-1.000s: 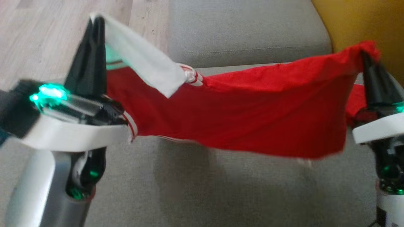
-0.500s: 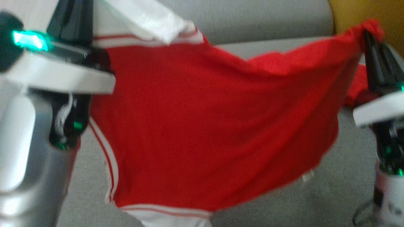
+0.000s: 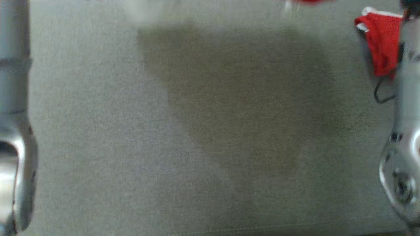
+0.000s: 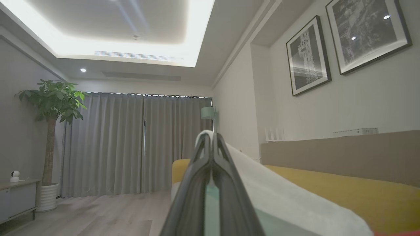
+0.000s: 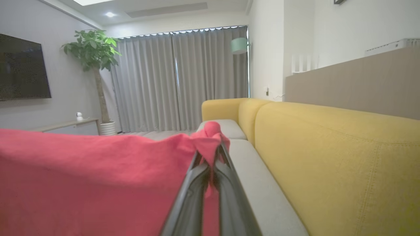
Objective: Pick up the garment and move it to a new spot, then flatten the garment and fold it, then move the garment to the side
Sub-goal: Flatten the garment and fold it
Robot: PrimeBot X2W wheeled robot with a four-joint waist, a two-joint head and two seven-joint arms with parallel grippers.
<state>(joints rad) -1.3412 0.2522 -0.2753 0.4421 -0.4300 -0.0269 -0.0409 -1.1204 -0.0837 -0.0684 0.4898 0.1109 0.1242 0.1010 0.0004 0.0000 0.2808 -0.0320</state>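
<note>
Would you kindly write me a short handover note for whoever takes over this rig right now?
Left gripper: shut on the white edge of the red-and-white fabric garment.
Right gripper: shut on a bunched red corner.
Garment: held up by both, above the grey fabric sofa seat.
Done: pickup.
Left to do: set down at a new spot, flatten, fold, move aside.

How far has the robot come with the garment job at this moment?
Done: the garment is picked up and hangs above the grey seat cushion. In hand: the left gripper is shut on its white part, the right gripper on a red corner. Left: laying it at the new spot, flattening, folding, moving it aside.
</note>
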